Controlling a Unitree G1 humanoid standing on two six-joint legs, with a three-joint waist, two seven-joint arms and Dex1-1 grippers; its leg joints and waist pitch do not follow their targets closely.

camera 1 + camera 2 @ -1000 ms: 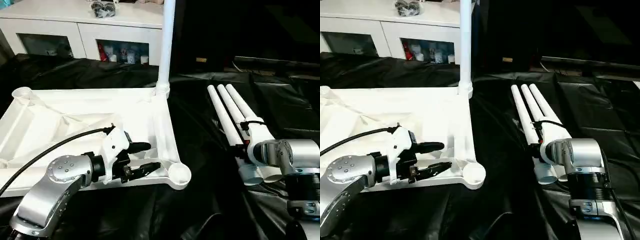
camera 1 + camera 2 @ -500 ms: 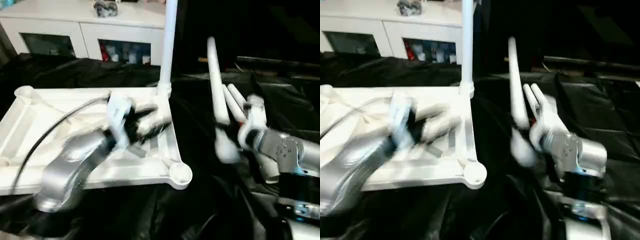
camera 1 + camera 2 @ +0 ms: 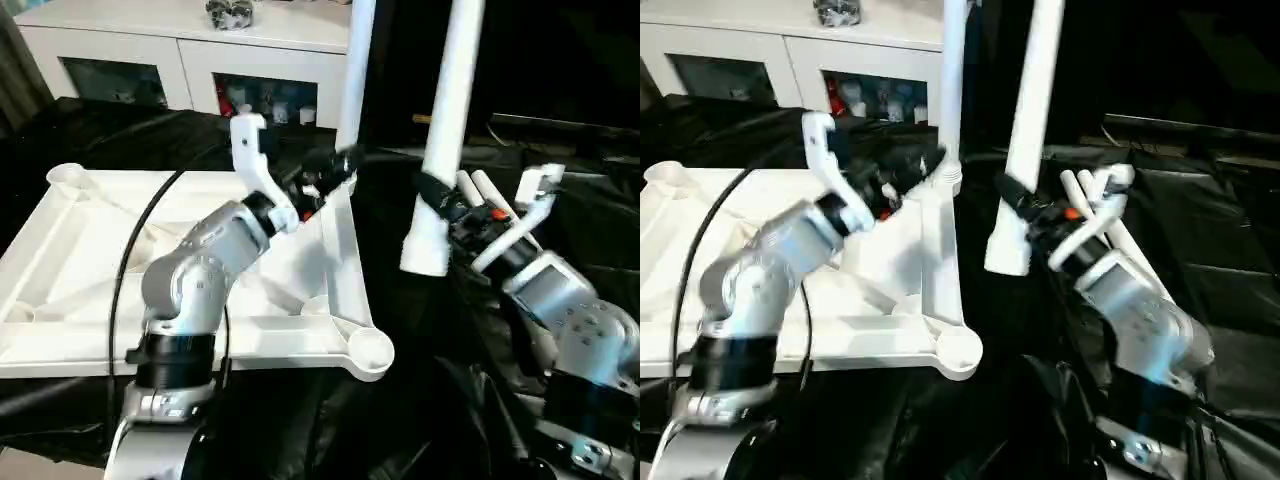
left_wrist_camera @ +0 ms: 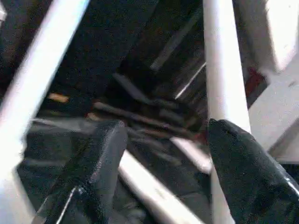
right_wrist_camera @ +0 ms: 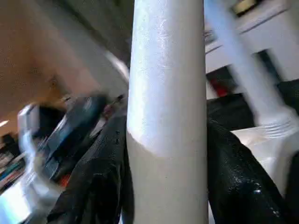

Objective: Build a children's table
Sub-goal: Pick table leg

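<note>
The white table top (image 3: 80, 300) lies underside up on black cloth. One white leg (image 3: 352, 80) stands in its far right corner socket. My left gripper (image 3: 330, 172) hovers open just beside that leg's base; in the left wrist view the standing leg (image 4: 224, 70) rises by one of the spread fingers (image 4: 243, 158). My right gripper (image 3: 435, 192) is shut on a second leg (image 3: 447, 130), held nearly upright in the air to the right of the top. In the right wrist view that leg (image 5: 168, 93) sits between the black fingers (image 5: 238, 172). Two more legs (image 3: 482, 188) lie behind it.
A white cabinet (image 3: 180, 50) with glass doors stands at the back. Black cloth (image 3: 420, 400) covers the ground all round. The near right socket (image 3: 370, 350) and the far left socket (image 3: 65, 175) stand open. A black cable (image 3: 130, 260) runs over the top.
My left arm swung from the top's near edge up to the standing leg's base. My right gripper lifted one leg off the pile and raised it upright. The camera also shifted.
</note>
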